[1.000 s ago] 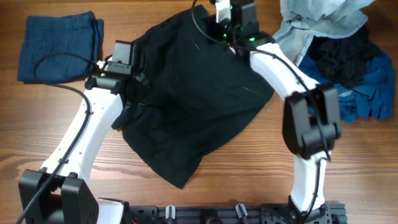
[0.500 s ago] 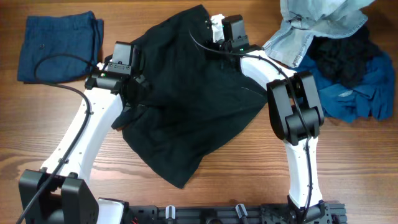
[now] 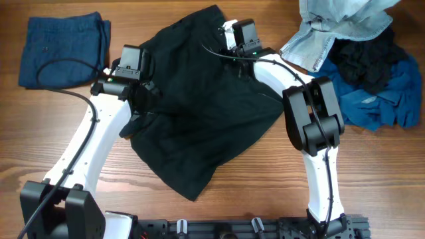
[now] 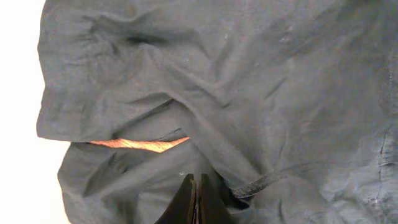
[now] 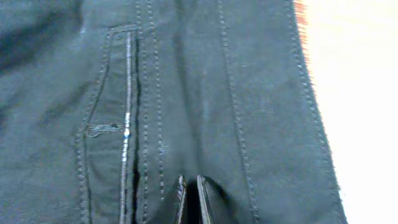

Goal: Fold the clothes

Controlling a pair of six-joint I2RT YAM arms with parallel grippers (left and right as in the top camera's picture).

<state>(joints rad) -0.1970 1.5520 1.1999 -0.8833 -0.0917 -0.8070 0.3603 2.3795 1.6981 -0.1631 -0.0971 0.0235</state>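
Overhead, the black garment (image 3: 199,113) lies rumpled on the table (image 3: 66,153). The left gripper (image 4: 194,190) hovers above the garment, jaws closed and empty. The right gripper (image 5: 191,190) is opening at its top edge.

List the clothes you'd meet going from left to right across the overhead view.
In order: folded dark blue garment → black garment, spread out under both arms → heap of unfolded clothes.
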